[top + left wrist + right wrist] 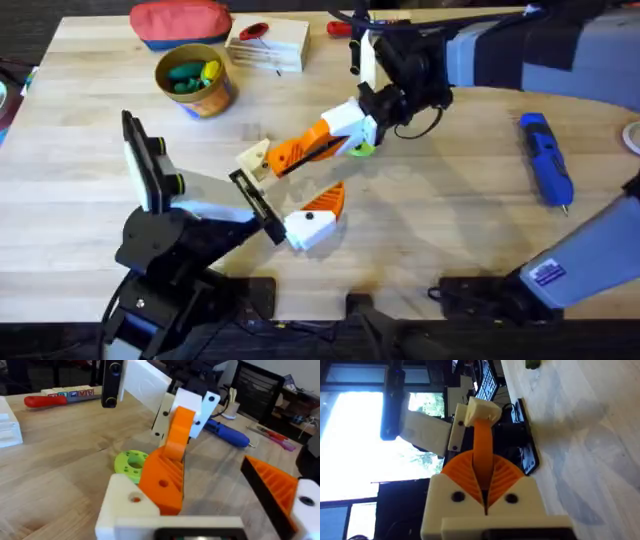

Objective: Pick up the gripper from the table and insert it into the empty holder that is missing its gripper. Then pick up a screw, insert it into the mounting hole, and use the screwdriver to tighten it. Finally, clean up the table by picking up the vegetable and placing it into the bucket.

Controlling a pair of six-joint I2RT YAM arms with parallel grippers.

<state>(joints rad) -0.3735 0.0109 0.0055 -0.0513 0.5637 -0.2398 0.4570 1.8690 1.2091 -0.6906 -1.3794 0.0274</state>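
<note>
My right gripper [335, 138] reaches in from the back right, shut on the orange gripper [298, 152]. The gripper's free end meets the plain white holder [254, 156] on my left arm. In the left wrist view the orange gripper [162, 477] lies against the holder [131, 502], just above the table. My left gripper [292, 178] stands open, its other finger carrying an orange pad [330, 200]. The right wrist view shows the pads [465, 472] shut on the orange gripper [482, 445]. The blue screwdriver [546, 160] lies at the right. The yellow bucket [215, 98] holds green and yellow vegetables [185, 76].
A green ring [362, 150] lies on the table under the right gripper. A red pouch [180, 20], a white box [268, 45] and a red-handled screwdriver [340, 28] sit along the far edge. Bare wood lies between the grippers and the blue screwdriver.
</note>
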